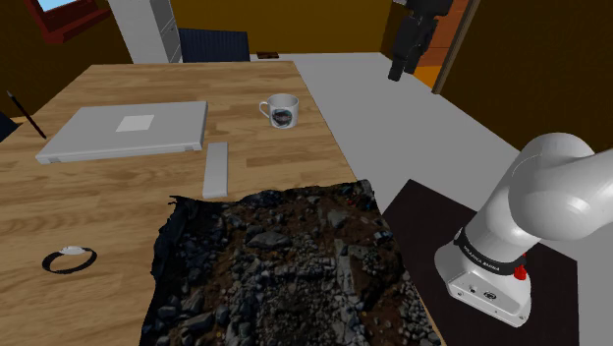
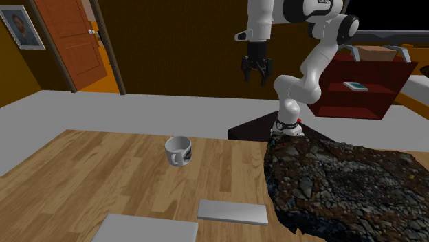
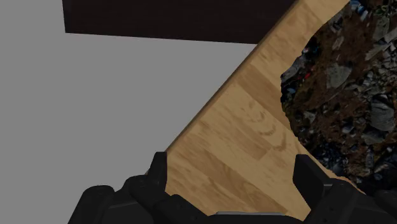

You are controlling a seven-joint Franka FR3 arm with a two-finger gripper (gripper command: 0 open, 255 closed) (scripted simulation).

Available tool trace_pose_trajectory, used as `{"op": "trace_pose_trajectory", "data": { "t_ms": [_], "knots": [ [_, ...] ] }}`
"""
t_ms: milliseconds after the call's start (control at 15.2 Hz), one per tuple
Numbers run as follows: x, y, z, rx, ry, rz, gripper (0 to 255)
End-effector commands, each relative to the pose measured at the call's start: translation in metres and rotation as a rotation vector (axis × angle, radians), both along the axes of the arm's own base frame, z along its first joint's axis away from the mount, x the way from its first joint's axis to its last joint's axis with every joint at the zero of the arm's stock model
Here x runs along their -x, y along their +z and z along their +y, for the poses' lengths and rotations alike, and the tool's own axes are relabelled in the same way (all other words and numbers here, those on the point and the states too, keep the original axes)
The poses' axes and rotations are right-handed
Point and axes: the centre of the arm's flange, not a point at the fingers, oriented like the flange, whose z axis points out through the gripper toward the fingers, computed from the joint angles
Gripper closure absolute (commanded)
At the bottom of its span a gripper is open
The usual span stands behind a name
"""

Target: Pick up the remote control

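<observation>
1. I see the hand (image 2: 255, 74) high up by the table (image 1: 118, 211) edge, fingers spread apart, gripping nothing
2. The remote control (image 1: 215, 169), a flat grey bar, lies on the table, between the big grey slab (image 1: 128, 131) and the dark rubble patch (image 1: 285, 265)
3. A white mug (image 1: 280, 110) stands near the remote control, well below the hand

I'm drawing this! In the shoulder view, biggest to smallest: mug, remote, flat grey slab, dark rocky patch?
1. dark rocky patch
2. flat grey slab
3. remote and mug: they look about alike, so I won't rank them; the mug sits farther from the camera.
</observation>
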Motion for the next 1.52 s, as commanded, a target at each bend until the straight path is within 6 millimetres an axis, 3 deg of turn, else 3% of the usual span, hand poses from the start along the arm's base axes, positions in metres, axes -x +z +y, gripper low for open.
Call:
{"op": "trace_pose_trajectory", "data": {
  "t_ms": [0,726,1452],
  "knots": [
    [0.000,0.000,0.000,0.000,0.000,0.000,0],
    [-0.080,-0.060,0.110,0.026,-0.151,0.018,0],
    [-0.174,-0.123,0.206,0.052,-0.303,0.037,0]
  ]
}}
